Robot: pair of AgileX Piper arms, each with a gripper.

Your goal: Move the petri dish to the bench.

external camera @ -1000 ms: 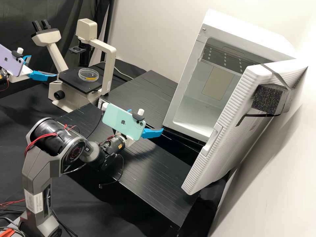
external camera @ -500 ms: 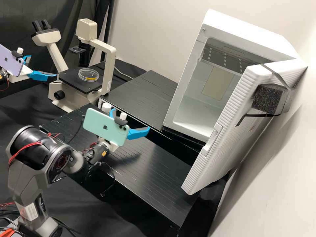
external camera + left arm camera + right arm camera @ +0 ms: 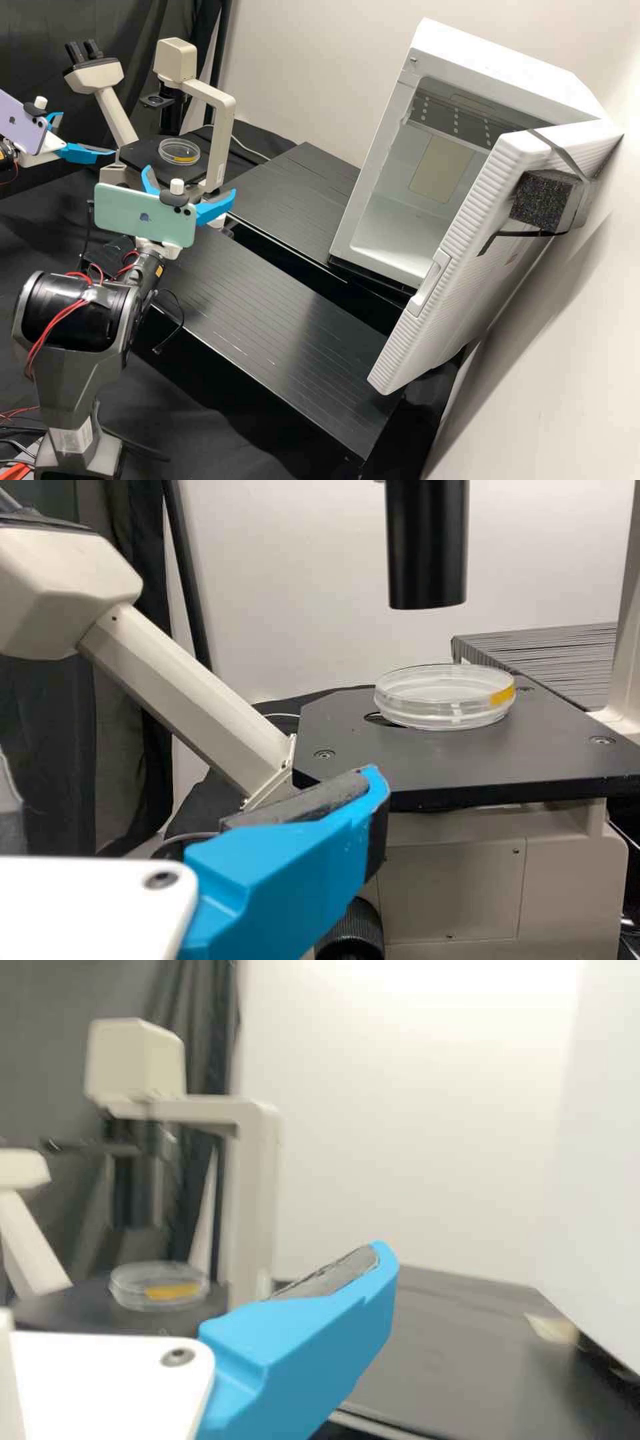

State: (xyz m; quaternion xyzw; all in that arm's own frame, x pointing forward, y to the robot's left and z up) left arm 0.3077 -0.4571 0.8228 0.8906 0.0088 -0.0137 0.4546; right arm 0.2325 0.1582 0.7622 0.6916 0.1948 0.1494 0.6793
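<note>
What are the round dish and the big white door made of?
The dish looks like clear, shiny plastic, maybe glass, because you can see through its sides. The door seems to be hard white plastic with a slight shine, since it has ridges that look moulded in, but I can't be certain.

Petri dish (image 3: 179, 152) on stage (image 3: 138, 159) of microscope (image 3: 221, 107), far left. Cabinet (image 3: 480, 57) right, on far platform (image 3: 287, 187); open door (image 3: 427, 340) at its near right. Near platform (image 3: 280, 320) before far platform, gap between.
</note>
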